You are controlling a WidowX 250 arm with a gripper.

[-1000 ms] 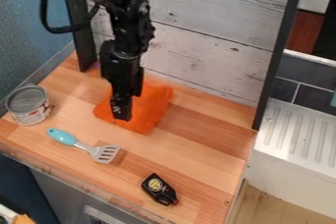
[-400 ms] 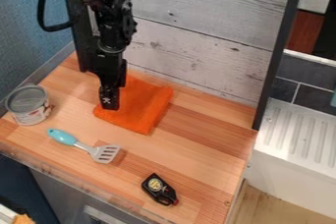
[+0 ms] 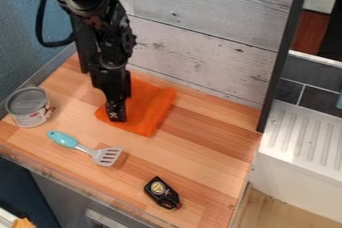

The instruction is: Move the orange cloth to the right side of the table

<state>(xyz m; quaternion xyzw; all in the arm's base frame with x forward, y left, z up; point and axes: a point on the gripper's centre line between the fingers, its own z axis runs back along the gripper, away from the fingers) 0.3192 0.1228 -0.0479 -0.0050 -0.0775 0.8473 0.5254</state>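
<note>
Gripper [image 3: 116,116] hung down over the left near part of the orange cloth [image 3: 152,108]. Whether it touched the cloth — could not tell. Could not tell either if the jaws were open, closed or gripping. Arm [image 3: 112,34] came in from the far left, cable [image 3: 40,22] looped at its left.

Cloth lay spread on the left far part of the table [image 3: 194,159], not on the right side. Can [image 3: 30,112] stood upright left of the cloth, by the table's left edge. Spatula [image 3: 105,157] lay on the near side of the cloth — blue handle to the left, grey slotted head to the right. Black item [image 3: 162,193] lay well to the near side, right of the spatula. Pale plank wall [image 3: 207,57] stood at the far side; white ridged rack [image 3: 304,139] was right of the table.
</note>
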